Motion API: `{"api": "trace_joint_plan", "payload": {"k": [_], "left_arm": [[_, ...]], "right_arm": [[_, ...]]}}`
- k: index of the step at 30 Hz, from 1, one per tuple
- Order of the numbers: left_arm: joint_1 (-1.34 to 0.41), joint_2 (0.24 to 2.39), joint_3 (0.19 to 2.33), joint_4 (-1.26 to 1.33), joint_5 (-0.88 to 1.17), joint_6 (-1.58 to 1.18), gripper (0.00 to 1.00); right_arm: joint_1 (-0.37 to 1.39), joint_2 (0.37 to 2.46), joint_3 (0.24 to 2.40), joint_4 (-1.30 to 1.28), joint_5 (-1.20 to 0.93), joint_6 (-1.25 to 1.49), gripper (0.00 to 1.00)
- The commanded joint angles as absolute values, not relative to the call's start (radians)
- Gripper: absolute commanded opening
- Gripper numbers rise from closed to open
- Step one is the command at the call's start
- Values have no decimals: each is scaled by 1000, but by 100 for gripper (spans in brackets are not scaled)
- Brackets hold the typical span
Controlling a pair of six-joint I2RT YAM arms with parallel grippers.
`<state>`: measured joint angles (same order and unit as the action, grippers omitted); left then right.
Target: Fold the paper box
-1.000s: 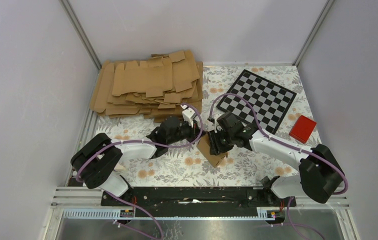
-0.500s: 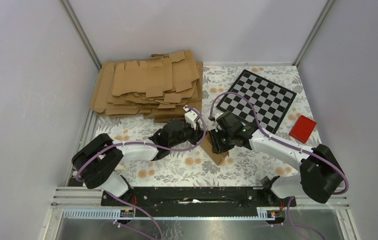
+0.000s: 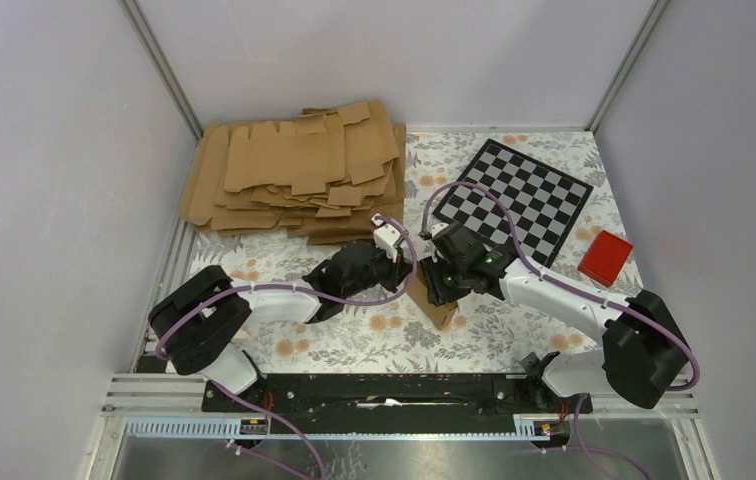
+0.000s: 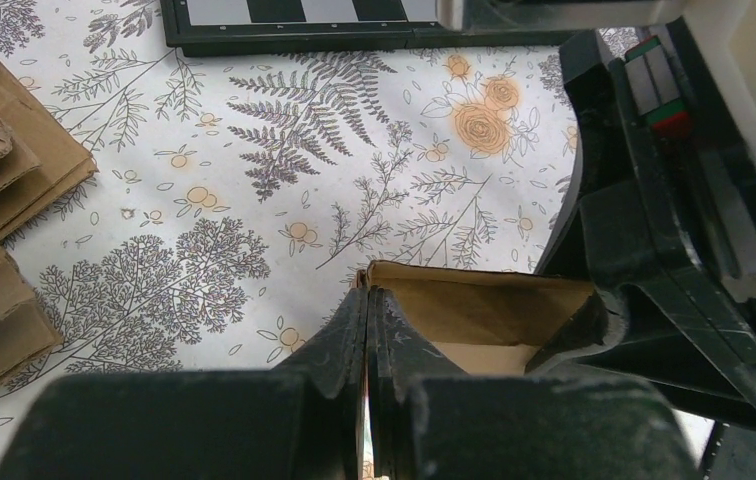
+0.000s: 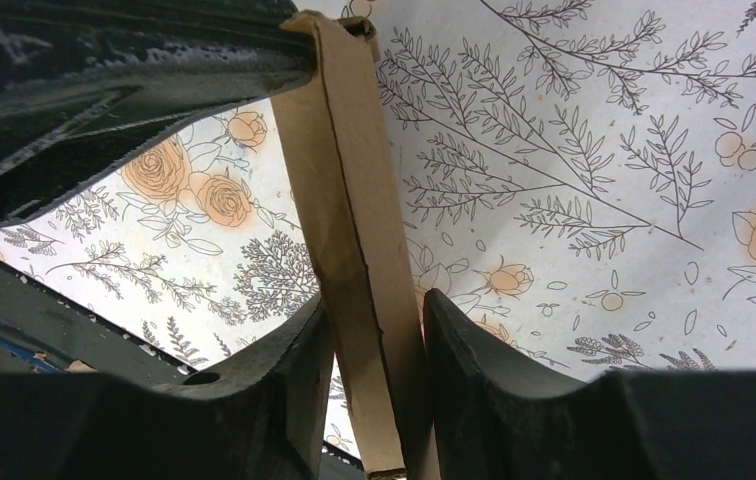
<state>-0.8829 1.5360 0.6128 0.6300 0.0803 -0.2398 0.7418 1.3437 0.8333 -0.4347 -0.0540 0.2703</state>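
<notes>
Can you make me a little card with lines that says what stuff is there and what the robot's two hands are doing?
Being folded: paper box, small and brown, between the two hands
Left: left hand shut, tips at the box's edge
Right: right hand part open around one wall of the box
Back left: pile of flat cardboard blanks
Back right: checkerboard, lying flat
Far right: red block, beside the checkerboard
Underneath: table with a flowery cover
</notes>
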Motion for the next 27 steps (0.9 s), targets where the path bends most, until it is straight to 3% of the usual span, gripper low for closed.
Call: {"api": "trace_joint_plan", "payload": {"k": [1,16,17,22,27], "left_arm": [[-902,1561,641,604,53,-213,0],[-887,1533,650,593,65,-279,0],[-882,1524,644,596,65,-284,3],[-840,1433,574,676,67,-363,45],[-775,1369,599,639,125,-486,67]], "right_arm": [[734,1324,873,-424,37,294,43],[736,1308,847,-375,3,215,37],[736,1305,842,-365,3,215,37],[736,1299,826,-335,-31,202,36],[735,1285,810,-327,-46,196,36]]}}
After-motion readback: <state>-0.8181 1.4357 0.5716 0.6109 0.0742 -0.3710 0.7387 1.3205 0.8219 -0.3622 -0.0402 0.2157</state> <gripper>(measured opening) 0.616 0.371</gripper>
